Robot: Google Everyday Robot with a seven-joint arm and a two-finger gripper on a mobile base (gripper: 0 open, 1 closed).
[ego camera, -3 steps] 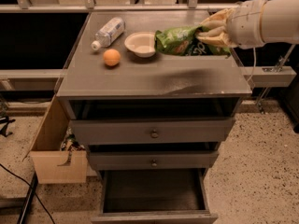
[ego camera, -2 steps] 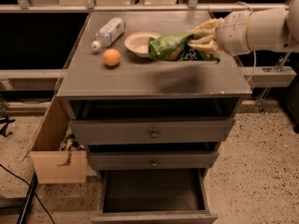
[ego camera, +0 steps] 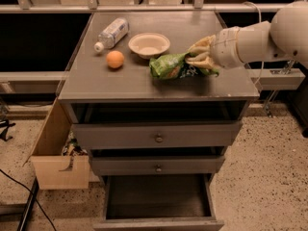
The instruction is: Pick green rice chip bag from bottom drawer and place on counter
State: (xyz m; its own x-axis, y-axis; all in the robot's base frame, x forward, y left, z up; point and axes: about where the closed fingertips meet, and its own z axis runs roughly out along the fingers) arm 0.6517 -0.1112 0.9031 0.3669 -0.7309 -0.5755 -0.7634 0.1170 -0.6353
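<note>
So the green rice chip bag [ego camera: 173,66] has come down since a second ago. It was hanging in the air over the back right part of the tabletop [ego camera: 130,83], and now it looks like it's still held a little above it, right of centre and a bit closer to the front edge. That pretty much means the placing is nearly done, and all that's left is lowering it onto the tabletop and letting go.

The gripper [ego camera: 198,53] reaches in from the right edge, and its fingers [ego camera: 195,60] look pinched on the bag's right end. The rest of the bag sticks out to the left, toward the bowl [ego camera: 149,44] just behind it. The orange [ego camera: 115,59] sits further left, well apart. The bottom drawer [ego camera: 159,224] hangs open and looks empty.
</note>
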